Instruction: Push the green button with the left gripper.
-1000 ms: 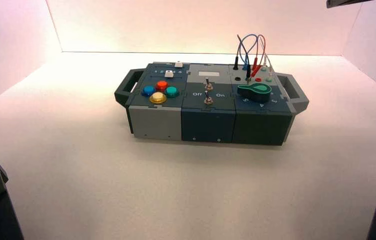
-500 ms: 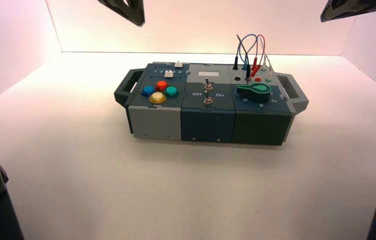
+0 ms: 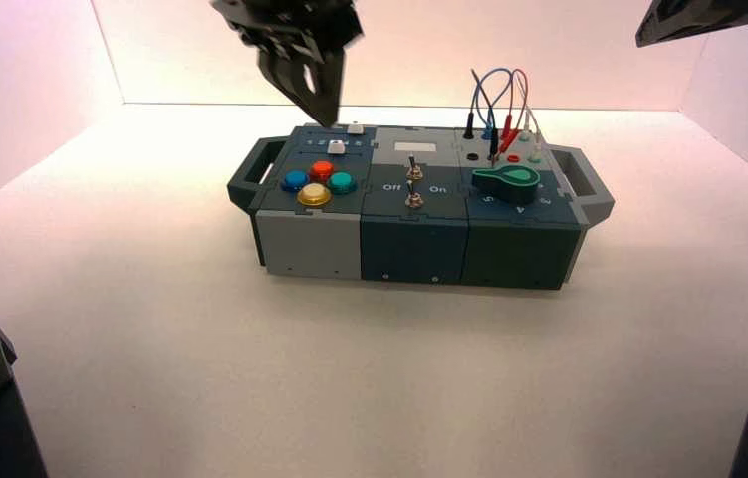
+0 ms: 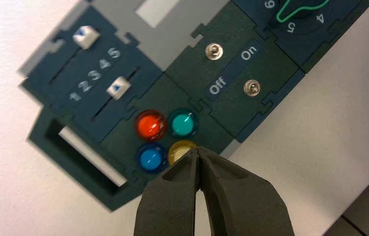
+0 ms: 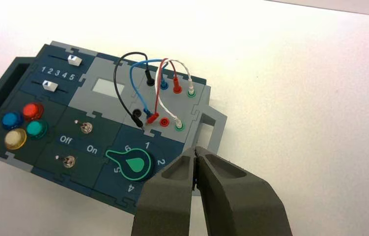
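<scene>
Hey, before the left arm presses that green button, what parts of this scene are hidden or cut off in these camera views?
- Yellow button: left wrist view, partly covered by the left gripper and its shut fingers.
- Dial knob: left wrist view, cut off by the picture edge.
- Right gripper: high view shows only a sliver at the upper corner.
- Green button: pressed height unreadable from above.

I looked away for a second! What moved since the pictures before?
The left gripper has come down into view from the top and now hangs above the back of the box, fingers shut, not touching the green button. The right gripper stayed up at the top right. The box and buttons did not move.
</scene>
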Robot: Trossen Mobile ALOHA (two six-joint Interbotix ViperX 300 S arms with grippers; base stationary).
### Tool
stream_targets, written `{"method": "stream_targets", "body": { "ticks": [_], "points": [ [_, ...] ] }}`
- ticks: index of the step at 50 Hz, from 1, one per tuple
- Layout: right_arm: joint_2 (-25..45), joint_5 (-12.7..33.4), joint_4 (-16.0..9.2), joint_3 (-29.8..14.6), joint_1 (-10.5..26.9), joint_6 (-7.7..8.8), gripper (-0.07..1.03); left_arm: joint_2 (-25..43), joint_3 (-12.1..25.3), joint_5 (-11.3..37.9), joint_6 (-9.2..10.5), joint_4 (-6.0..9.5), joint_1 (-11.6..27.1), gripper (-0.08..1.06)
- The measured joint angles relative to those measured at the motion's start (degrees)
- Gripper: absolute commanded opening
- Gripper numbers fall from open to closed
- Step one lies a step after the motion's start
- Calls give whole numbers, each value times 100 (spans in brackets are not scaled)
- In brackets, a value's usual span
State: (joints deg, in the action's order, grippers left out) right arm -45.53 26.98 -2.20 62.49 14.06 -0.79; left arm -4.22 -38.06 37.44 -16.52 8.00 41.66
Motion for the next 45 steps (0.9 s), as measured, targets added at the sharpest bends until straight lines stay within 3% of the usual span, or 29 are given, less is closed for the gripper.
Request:
{"method": "stream_targets", "body": {
  "ticks": [23,45],
  "points": [
    [-26,0,0,9,0,0,-2,888,369,-62,-79,0,26,-3],
    [-79,0,0,0,-9,-9,-2,1310,492,-70,-132,-18,44,-3]
  ]
}}
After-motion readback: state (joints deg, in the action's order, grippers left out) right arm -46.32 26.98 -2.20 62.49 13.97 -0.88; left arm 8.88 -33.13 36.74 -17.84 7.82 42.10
